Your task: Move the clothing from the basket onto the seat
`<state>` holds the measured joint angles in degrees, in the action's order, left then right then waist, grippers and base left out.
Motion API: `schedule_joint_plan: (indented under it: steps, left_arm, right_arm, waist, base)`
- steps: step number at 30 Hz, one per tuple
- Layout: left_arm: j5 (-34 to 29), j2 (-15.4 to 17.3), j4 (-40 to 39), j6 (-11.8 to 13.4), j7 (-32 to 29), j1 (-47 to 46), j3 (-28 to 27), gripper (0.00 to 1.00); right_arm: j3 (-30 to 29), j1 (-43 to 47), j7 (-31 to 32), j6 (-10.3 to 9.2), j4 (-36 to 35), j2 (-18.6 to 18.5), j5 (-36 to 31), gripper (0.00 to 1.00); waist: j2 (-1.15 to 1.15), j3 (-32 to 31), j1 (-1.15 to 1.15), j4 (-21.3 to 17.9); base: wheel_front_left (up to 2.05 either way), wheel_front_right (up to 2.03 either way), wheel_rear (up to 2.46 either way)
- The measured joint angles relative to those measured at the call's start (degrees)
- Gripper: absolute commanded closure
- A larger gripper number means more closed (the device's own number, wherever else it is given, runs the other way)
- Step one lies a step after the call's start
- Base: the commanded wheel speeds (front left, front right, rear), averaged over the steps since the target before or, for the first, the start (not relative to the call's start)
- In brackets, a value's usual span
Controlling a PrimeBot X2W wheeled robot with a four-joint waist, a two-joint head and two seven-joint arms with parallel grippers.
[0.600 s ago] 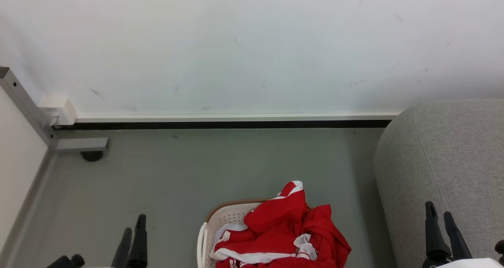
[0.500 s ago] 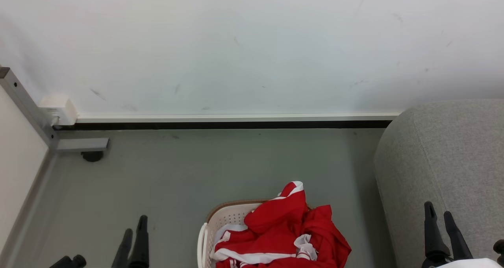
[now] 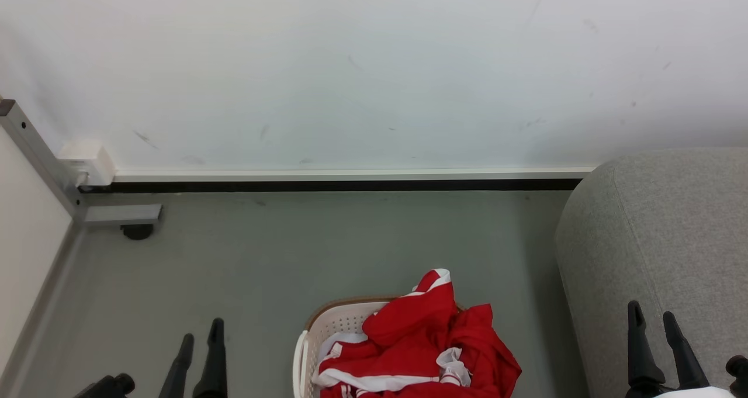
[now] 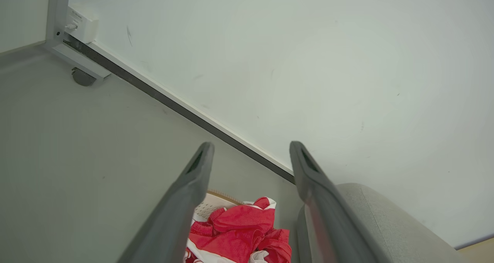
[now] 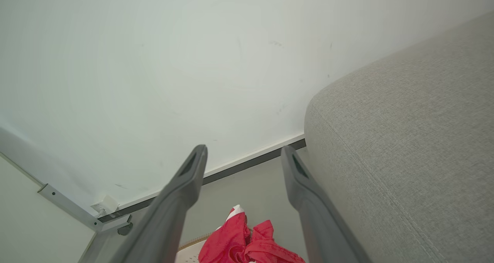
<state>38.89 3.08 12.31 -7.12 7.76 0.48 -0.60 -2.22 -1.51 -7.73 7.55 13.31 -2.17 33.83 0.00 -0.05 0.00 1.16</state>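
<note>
The red clothing (image 3: 421,339) with white stripes lies bunched in the cream basket (image 3: 336,322) at the bottom centre of the head view, spilling over its right side. The grey seat (image 3: 660,240) stands just right of the basket. My left gripper (image 3: 201,339) is open over the floor, left of the basket. My right gripper (image 3: 651,316) is open in front of the seat. The left wrist view looks between open fingers at the clothing (image 4: 243,228), basket (image 4: 208,207) and seat (image 4: 386,232). In the right wrist view the clothing (image 5: 247,243) lies low, the seat (image 5: 405,139) at right.
A white wall (image 3: 374,71) with a dark baseboard (image 3: 333,184) runs behind the grey floor (image 3: 263,252). At the left stands a pale panel with a grey metal frame (image 3: 35,152), a foot and caster (image 3: 135,231), and a white box (image 3: 87,161).
Both grippers have barely moved in the head view. The clothing, basket and seat are unmoved.
</note>
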Motion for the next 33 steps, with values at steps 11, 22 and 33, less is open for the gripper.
schedule_joint_plan:
  steps: [11, 22, 33]
  left_arm:
    - [-6.5, 0.6, -1.3, -0.1, 1.5, 0.4, 0.9, 0.0]
    - [-11.9, 1.2, -1.8, -0.2, 3.2, 1.2, 2.2, 0.0]
    - [-17.3, 1.4, -2.9, -0.2, 4.4, 1.9, 2.8, 0.0]
  right_arm:
    - [-0.2, 0.5, -1.7, 0.0, 0.5, -0.1, -6.4, 0.0]
    - [-0.6, 0.7, -3.0, 0.0, 1.1, -0.2, -10.6, 0.0]
    - [-0.6, 1.4, -4.5, 0.0, 1.7, -0.3, -14.3, 0.0]
  waist:
    - [0.0, 0.2, 0.0, -0.1]
    - [0.0, 0.2, 0.0, -0.2]
    - [0.0, 0.1, 0.0, -0.2]
  base:
    - [0.0, 0.0, 0.0]
    - [0.0, 0.0, 0.0]
    - [0.0, 0.0, 0.0]
